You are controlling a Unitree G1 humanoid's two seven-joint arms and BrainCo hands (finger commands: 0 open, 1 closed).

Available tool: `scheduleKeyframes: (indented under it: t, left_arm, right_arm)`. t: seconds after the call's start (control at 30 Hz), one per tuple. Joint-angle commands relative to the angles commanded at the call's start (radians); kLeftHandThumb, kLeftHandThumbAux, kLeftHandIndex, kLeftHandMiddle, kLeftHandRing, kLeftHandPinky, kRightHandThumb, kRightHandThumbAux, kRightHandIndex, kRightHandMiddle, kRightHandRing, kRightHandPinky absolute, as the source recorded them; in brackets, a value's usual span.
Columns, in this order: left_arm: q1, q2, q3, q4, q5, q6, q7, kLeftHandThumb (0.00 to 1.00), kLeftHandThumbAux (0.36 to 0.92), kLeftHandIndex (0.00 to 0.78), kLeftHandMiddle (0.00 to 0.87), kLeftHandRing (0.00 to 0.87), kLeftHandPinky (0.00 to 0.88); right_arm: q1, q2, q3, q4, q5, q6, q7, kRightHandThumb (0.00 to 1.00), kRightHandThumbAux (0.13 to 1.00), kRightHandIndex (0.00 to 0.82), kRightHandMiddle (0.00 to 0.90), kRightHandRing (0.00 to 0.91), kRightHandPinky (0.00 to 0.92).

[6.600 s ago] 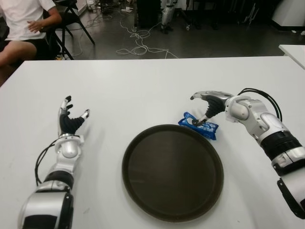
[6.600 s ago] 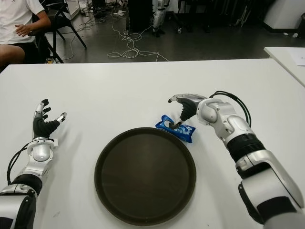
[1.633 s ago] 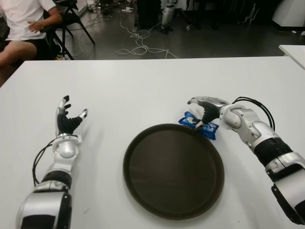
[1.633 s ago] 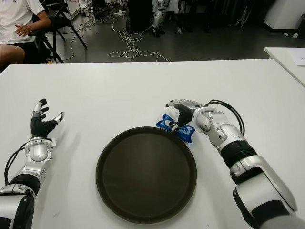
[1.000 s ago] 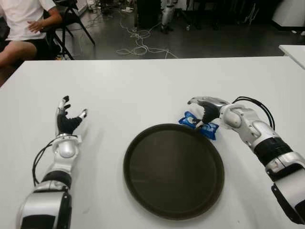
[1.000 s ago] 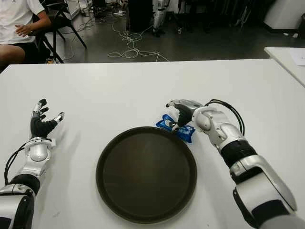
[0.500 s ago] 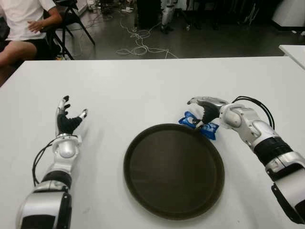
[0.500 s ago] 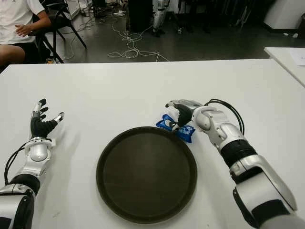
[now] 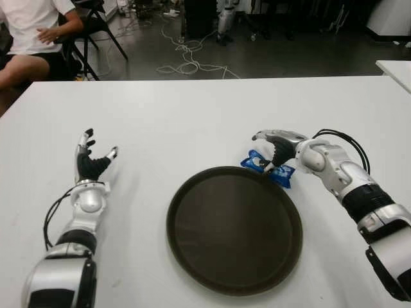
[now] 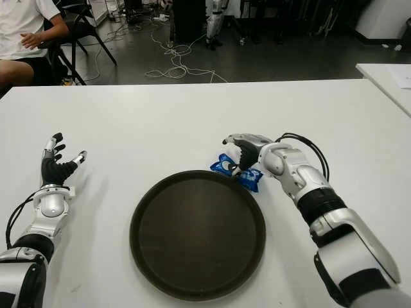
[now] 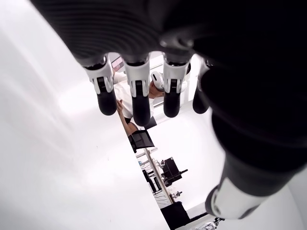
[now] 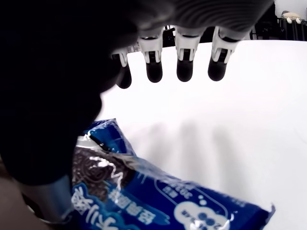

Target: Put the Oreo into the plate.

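Four right fingers (image 12: 185,62) held out straight over bare tabletop, touching nothing, with the thumb pressed down onto the near end of the Oreo packet (image 12: 158,191) (thumb tip itself hidden behind its own dark bulk in the wrist view). No closed grip to be seen: packet flat on the white tabletop (image 9: 192,115), pinned under the thumb rather than lifted. Right hand (image 9: 275,149) poised directly over the packet, forearm reaching in from the right.

Oreo packet (image 10: 236,172) blue, crinkled, lying just beyond the far right rim of the plate (image 9: 234,230), touching or all but touching that rim; hard to tell which. Not in the plate. Plate round, dark brown, with a shallow raised rim.

Left hand (image 9: 92,163) well apart on the left side of the tabletop, left fingers (image 11: 135,93) spread and relaxed, holding nothing.

Beyond the far edge: dark floor with loose white cables (image 9: 186,61), black chair legs, and a seated person (image 9: 29,38) in a white shirt at the far left, cut off by the frame. Corner of a second white table (image 9: 395,67) at the far right.
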Motion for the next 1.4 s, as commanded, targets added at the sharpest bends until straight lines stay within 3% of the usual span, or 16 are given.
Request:
scheduleKeyframes:
  t: [0.23, 0.43, 0.8, 1.4]
  left_arm:
    - [-0.001, -0.002, 0.005, 0.002, -0.008, 0.003, -0.008, 0.027, 0.776, 0.08, 0.128, 0.119, 0.103]
    - [-0.002, 0.001, 0.001, 0.004, -0.002, 0.005, -0.003, 0.021, 0.782, 0.076, 0.128, 0.115, 0.103]
    - [-0.002, -0.002, 0.008, 0.004, -0.011, 0.003, -0.012, 0.011, 0.796, 0.079, 0.126, 0.113, 0.1]
    - [-0.004, 0.001, 0.005, 0.005, -0.009, 0.009, -0.016, 0.0, 0.767, 0.062, 0.107, 0.093, 0.097]
  right_arm:
    - [0.039, -0.03, -0.019, -0.125, 0.019, -0.008, 0.049, 0.0, 0.766, 0.0, 0.0, 0.0, 0.001]
    - [0.047, -0.04, -0.031, -0.19, 0.032, 0.003, 0.103, 0.0, 0.756, 0.0, 0.0, 0.0, 0.01]
    - [0.057, -0.05, -0.041, -0.202, 0.043, -0.024, 0.111, 0.0, 0.721, 0.0, 0.0, 0.0, 0.005]
    - [0.044, -0.042, -0.035, -0.18, 0.02, 0.013, 0.108, 0.0, 0.71, 0.0, 0.0, 0.0, 0.0]
